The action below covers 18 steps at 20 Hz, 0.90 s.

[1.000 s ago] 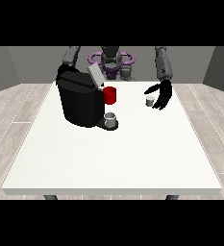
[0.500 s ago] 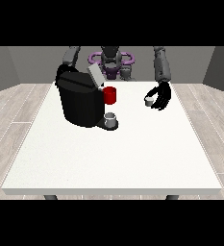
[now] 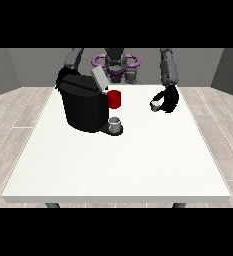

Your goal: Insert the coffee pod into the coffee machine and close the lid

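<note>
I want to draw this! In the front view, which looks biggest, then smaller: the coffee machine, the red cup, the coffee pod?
1. coffee machine, by far biggest
2. red cup
3. coffee pod, smallest, partly hidden by the robot hand at the view's right

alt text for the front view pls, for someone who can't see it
The hand at the view's right curls around a small pale coffee pod above a white table. A black coffee machine, lid raised, stands at the left.

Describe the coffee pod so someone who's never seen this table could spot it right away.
Start at the big black coffee machine on the white table, then look across to the black hand at the view's right. The coffee pod is the small pale cup at that hand's fingers, unlike the red cup and the grey cup by the machine.
</note>
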{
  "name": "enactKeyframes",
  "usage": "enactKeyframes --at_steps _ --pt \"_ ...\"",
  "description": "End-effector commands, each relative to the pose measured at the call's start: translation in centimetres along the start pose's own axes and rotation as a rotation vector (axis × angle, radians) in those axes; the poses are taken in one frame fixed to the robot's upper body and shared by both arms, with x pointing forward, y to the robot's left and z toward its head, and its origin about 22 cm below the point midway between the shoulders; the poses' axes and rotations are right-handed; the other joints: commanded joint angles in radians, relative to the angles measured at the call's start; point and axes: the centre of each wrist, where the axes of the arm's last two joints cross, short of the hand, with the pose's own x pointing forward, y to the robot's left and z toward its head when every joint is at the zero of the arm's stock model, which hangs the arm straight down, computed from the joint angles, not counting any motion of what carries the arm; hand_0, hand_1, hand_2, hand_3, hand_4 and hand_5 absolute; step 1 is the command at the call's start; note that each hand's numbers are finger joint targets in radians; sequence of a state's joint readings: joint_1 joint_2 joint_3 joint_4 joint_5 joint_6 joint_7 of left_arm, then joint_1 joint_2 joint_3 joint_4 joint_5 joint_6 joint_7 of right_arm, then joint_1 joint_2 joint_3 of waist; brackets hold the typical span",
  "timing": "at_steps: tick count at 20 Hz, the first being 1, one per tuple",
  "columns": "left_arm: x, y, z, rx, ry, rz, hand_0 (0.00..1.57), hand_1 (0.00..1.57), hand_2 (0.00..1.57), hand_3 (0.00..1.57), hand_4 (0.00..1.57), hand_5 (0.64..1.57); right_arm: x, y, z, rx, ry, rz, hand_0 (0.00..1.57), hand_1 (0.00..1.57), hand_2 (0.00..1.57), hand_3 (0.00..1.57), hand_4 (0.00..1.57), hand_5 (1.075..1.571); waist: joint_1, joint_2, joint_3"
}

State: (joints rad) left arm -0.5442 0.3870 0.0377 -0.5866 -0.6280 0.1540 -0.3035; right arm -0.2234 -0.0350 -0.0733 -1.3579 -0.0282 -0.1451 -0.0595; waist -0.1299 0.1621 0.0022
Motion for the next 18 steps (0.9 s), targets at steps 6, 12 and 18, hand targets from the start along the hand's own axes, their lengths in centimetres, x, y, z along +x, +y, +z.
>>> enactKeyframes --at_steps 6,12,18 --pt "3.8 3.1 -2.9 -0.022 -0.163 0.034 1.48 1.48 1.47 1.41 0.63 1.571 -0.7 0.7 0.0 0.018 0.033 -0.012 0.00 0.00 0.00 0.00 0.50 1.571 -0.010 -0.031 -0.0022" --pt "9.3 2.5 -4.4 -0.118 -0.234 0.021 1.29 1.29 1.36 1.34 0.56 1.571 -4.2 -0.7 0.7 -0.033 0.118 0.006 0.00 0.00 0.00 0.00 0.44 1.571 0.056 -0.116 -0.0018" --pt "10.9 9.6 -6.0 -0.005 -0.267 0.024 1.25 1.25 1.33 1.29 0.57 1.571 -2.6 0.4 0.2 0.055 0.035 -0.014 0.00 0.00 0.00 0.00 0.49 1.571 -0.028 -0.062 -0.0020"
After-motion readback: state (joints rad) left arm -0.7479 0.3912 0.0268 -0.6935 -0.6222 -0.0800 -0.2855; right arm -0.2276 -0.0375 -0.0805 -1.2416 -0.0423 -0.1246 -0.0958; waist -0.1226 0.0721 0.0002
